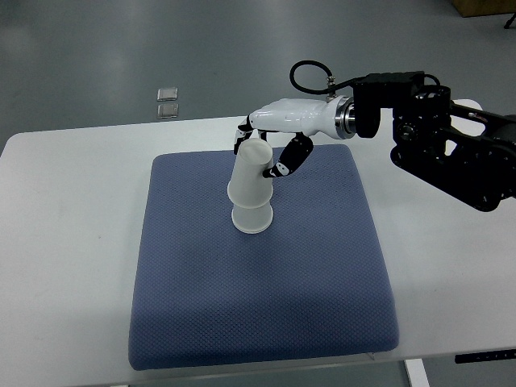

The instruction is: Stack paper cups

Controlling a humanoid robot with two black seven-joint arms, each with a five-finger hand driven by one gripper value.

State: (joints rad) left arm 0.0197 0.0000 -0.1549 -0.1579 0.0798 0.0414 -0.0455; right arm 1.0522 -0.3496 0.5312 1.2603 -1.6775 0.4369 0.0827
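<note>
On the blue mat (266, 306), toward its far side, two paper cups (251, 187) stand upside down, one over the other. The right hand (270, 141) grips the upper cup's top. The mat lies on a white surface (64, 266); beyond it, grey floor (121, 48) holding two small squares (168, 101).

blue mat (258, 298) on white table (72, 242) (two small squares (168, 102) on the floor).

Stacked white paper cups (251, 189) and the right hand (278, 141) block the blue quilted mat's (258, 306) rear — front and sides lie open.
</note>
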